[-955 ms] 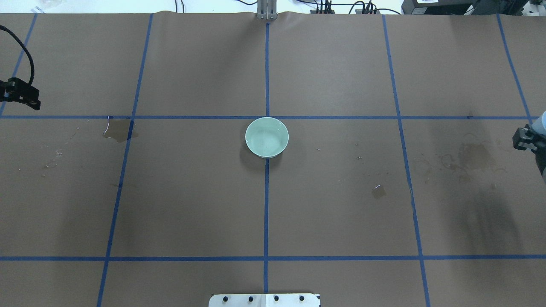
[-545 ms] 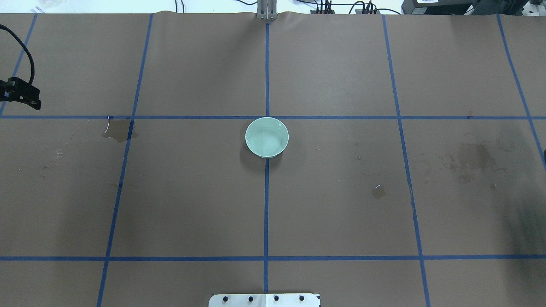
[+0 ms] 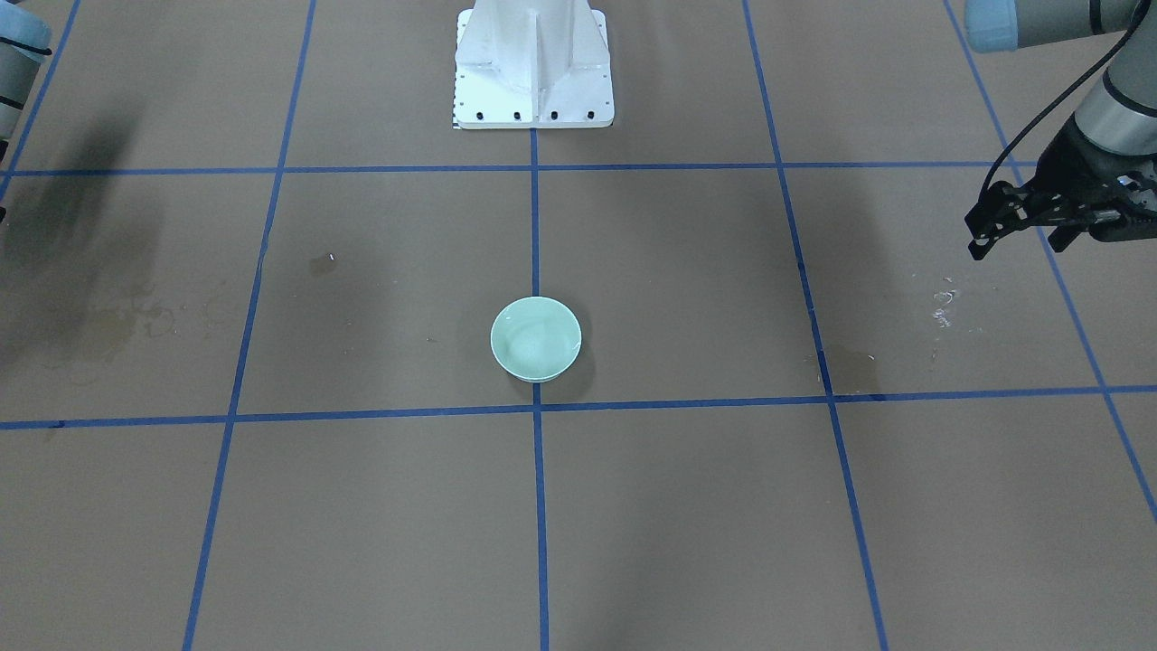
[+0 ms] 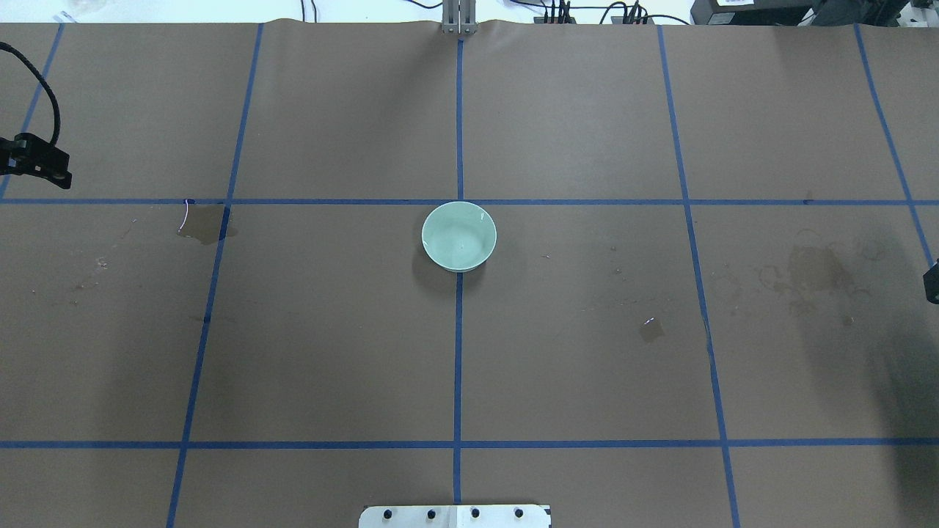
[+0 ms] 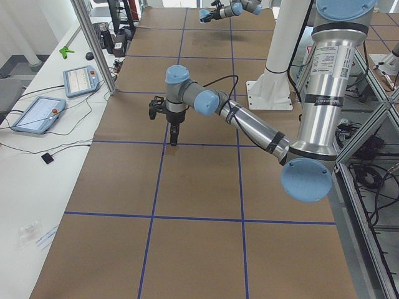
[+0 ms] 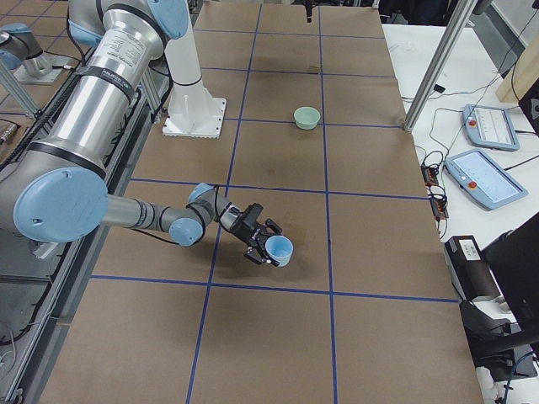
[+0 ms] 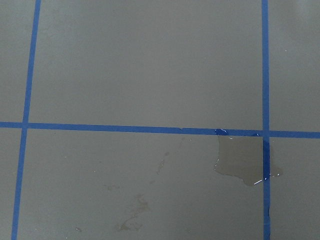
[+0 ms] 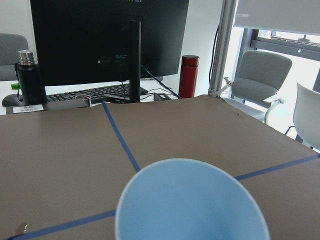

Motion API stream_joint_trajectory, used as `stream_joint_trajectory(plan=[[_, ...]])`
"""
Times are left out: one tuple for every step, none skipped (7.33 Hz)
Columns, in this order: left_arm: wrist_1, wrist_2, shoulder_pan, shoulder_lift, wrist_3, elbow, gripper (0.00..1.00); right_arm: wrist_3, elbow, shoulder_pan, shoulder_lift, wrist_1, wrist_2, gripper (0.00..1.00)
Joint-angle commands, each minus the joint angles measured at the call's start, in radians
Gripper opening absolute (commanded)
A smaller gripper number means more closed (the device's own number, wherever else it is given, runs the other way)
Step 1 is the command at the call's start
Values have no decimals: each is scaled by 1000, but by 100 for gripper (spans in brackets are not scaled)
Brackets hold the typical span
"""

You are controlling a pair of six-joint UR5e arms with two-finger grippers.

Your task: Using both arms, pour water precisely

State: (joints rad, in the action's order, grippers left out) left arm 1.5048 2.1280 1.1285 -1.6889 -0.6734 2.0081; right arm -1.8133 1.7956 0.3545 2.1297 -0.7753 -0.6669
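- Overhead exterior view: we see a table [image 4: 330, 330] covered in brown paper and marked into squares with blue tape [image 4: 458, 110].
- A pale green bowl [image 4: 458, 236] sits upright at the centre, over the middle tape line and just below a crossing.
- The water [image 4: 461, 246] shows only as puddles on the paper.
- A small wet puddle [image 7: 240, 165] with glinting edges lies on the paper by a tape crossing, beneath the left wrist camera and well apart from the bowl.
- The left gripper [image 3: 1017, 231] hangs above the table's left end, far from the bowl. Its jaws are spread and hold nothing.
- The right gripper [image 6: 268, 248] is at the opposite end, low over the paper. Its jaws clasp a light blue cup [image 6: 280, 250], which is tilted with its mouth facing away from the arm.
- From the right wrist camera, the cup's outer wall fills the lower frame. We cannot tell what is inside it.
- The white pedestal [image 3: 533, 63] is bolted at the robot's edge of the table.
- Beyond the table's far edge stand a dark monitor [image 8: 110, 40], a red bottle [image 8: 189, 75] and a black bottle [image 8: 29, 75].
- A printed label [image 5: 327, 62] runs down the left arm's upper link, and a white card [image 8: 27, 107] lies by the keyboard. We cannot read the writing on either.
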Motion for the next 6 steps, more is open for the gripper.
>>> stream_joint_trajectory(plan=[[0, 1, -1, 0, 0, -3, 100, -88, -2, -84, -1, -7, 79, 0], [0, 0, -3, 0, 0, -3, 100, -150, -2, -129, -1, -48, 114, 0], [0, 1, -1, 0, 0, -3, 100, -250, -2, -181, -1, -144, 136, 0], [0, 0, -1, 0, 0, -3, 100, -298, -2, -221, -1, -194, 160, 0], [0, 0, -1, 0, 0, -5, 100, -310, -2, -250, -1, -203, 174, 0], [0, 1, -1, 0, 0, -3, 100, -355, -2, -281, -1, -255, 206, 0]])
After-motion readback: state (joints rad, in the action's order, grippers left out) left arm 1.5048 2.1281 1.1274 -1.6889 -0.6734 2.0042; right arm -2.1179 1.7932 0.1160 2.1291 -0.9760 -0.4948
